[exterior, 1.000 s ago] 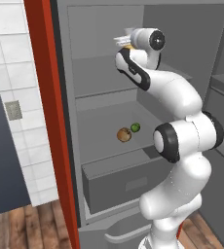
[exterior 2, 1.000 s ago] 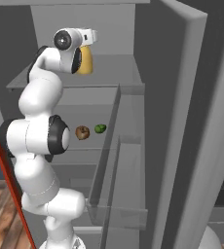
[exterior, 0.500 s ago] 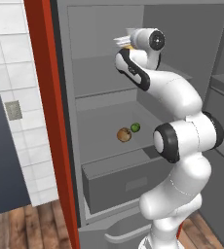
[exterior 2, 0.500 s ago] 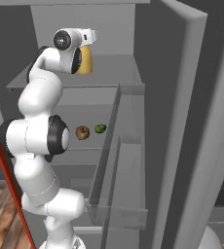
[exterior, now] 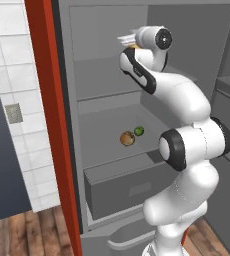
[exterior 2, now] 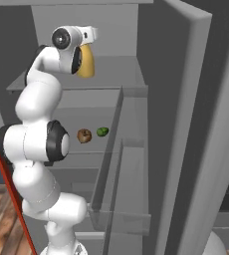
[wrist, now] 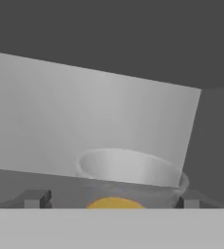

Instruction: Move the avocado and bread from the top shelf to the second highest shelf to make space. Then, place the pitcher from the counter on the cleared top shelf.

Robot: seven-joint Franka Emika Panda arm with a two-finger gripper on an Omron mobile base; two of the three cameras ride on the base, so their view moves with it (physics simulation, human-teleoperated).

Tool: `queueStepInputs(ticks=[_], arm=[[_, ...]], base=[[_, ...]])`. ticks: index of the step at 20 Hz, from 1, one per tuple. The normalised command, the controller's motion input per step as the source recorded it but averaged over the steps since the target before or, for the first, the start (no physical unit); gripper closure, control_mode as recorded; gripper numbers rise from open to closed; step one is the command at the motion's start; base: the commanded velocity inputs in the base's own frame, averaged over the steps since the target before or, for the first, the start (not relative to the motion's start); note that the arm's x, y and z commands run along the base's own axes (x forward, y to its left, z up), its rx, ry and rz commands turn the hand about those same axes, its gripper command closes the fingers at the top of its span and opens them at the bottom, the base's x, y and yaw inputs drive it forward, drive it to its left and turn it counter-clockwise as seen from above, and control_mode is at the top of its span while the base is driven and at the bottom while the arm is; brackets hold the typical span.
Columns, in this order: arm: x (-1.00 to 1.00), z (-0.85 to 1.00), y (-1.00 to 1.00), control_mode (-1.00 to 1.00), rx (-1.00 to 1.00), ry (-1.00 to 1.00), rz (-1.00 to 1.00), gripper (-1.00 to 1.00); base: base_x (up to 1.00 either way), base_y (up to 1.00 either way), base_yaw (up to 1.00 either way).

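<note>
At upper centre of the right base view the pitcher [exterior 2: 86, 62] is upright, long axis vertical and neck up under the gripper [exterior 2: 89, 39], at the top shelf [exterior 2: 114, 87]; I cannot tell whether it touches. Lower centre, the bread [exterior 2: 84, 135] and avocado [exterior 2: 102, 132] already lie side by side on the second highest shelf [exterior 2: 94, 152], so I judge only backing the gripper away is left. From the hand view the fingertips [wrist: 36, 198] flank the pale rim, open wide, no longer gripping the pitcher.

Grey drawer [exterior: 129, 187] low in fridge — white tiled wall [exterior: 12, 90] beside.
</note>
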Motion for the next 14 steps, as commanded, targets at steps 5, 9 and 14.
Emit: queueStepInputs(ticks=[5, 9, 14], arm=[[-0.10, 0.25, 0.00, -1.00, 0.00, 0.00, 0.00, -1.00], [-0.01, 0.09, 0.00, -1.00, 0.00, 0.00, 0.00, -1.00], [-0.06, 0.00, 0.00, -1.00, -0.02, 0.00, 0.00, -1.00]], base=[[0.00, 0.00, 0.00], [0.00, 0.00, 0.00], [0.00, 0.00, 0.00]])
